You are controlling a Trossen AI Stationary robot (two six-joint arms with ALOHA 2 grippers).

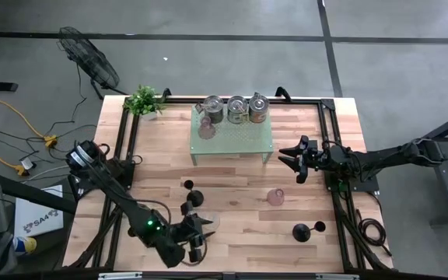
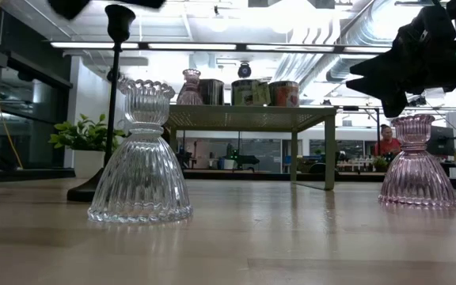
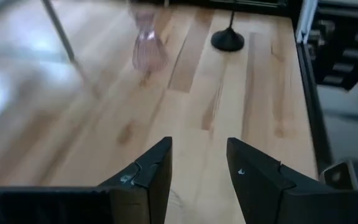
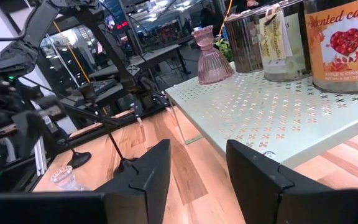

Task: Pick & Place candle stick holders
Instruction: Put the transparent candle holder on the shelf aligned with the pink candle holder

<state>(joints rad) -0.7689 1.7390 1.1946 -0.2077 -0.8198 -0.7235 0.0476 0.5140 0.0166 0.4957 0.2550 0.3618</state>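
Note:
One black candle stick holder (image 1: 302,231) stands near the table's front right; it also shows as a black holder (image 3: 227,38) ahead of my left gripper. Two more black holders (image 1: 194,197) stand close together left of centre, one behind a clear glass holder (image 2: 141,158) as a thin black stem (image 2: 115,95). My left gripper (image 1: 201,230) hovers open near the front edge, its fingers (image 3: 197,180) holding nothing. My right gripper (image 1: 294,159) waits open by the shelf's right end, with nothing between its fingers (image 4: 197,180).
A green mesh shelf (image 1: 232,140) at the far middle carries three candle tins (image 1: 236,109) and a pink glass holder (image 1: 206,128). Another pink glass holder (image 1: 275,197) stands on the table right of centre. A potted plant (image 1: 143,99) sits at the far left corner.

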